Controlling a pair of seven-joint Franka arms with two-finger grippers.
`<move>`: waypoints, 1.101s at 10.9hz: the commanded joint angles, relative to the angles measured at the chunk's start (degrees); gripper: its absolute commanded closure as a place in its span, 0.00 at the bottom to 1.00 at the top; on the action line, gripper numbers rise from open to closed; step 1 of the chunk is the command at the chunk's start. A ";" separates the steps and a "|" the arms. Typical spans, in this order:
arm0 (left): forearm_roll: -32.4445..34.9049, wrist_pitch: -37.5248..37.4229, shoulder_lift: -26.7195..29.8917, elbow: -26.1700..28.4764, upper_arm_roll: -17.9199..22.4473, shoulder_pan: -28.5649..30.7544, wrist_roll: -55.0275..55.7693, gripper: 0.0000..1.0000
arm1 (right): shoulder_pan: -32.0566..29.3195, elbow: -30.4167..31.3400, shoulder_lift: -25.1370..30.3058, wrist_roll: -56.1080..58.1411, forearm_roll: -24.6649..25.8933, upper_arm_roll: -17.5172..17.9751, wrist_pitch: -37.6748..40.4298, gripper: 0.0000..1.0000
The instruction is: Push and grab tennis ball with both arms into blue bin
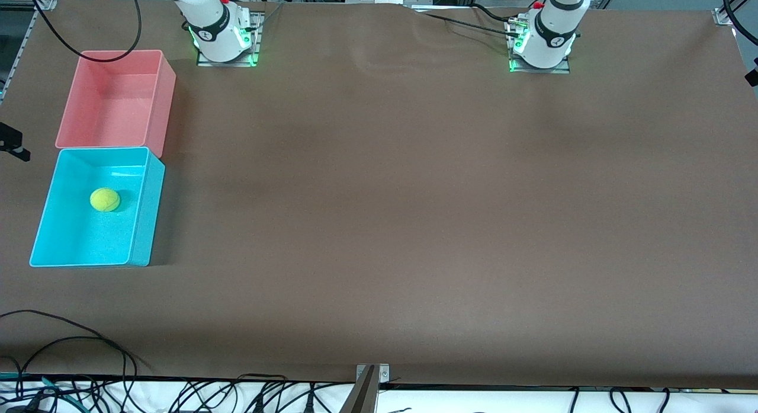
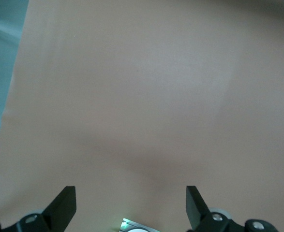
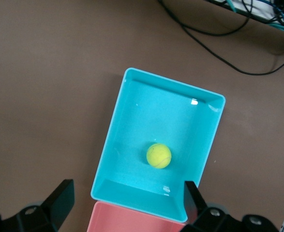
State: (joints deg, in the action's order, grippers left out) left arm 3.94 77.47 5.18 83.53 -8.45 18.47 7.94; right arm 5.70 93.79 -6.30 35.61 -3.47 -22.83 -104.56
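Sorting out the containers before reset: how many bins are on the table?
2. The blue bin, holding the tennis ball, sits at the right arm's end of the table; the pink bin touches it, farther from the front camera. None appear hidden.

Both arms are drawn up high, only their bases and gripper tips showing in the front view. The left gripper hangs with jaws spread wide, holding nothing. The right gripper likewise hangs wide and unladen.
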 commanded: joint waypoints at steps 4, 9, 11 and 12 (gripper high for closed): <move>-0.25 -0.82 0.00 -0.92 -0.60 -0.19 -1.08 0.00 | 4.23 -4.75 0.67 -11.92 3.64 5.40 7.79 0.00; -0.60 -0.74 0.00 -1.09 -0.52 -0.10 -1.26 0.00 | -6.40 -4.75 0.94 -39.97 4.35 22.21 7.53 0.00; -0.60 -0.82 0.00 -1.09 -0.52 -0.10 -1.17 0.00 | -6.57 -5.71 0.94 -47.79 3.12 22.74 7.44 0.00; -0.60 -0.82 0.00 -1.09 -0.69 -0.10 -1.17 0.00 | -8.32 -5.89 1.12 -49.05 1.98 25.09 7.44 0.00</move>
State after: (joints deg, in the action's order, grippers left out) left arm 3.83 77.46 5.20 83.48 -9.03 18.38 7.74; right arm 0.63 89.27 -6.00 -7.93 0.07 -1.46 -97.99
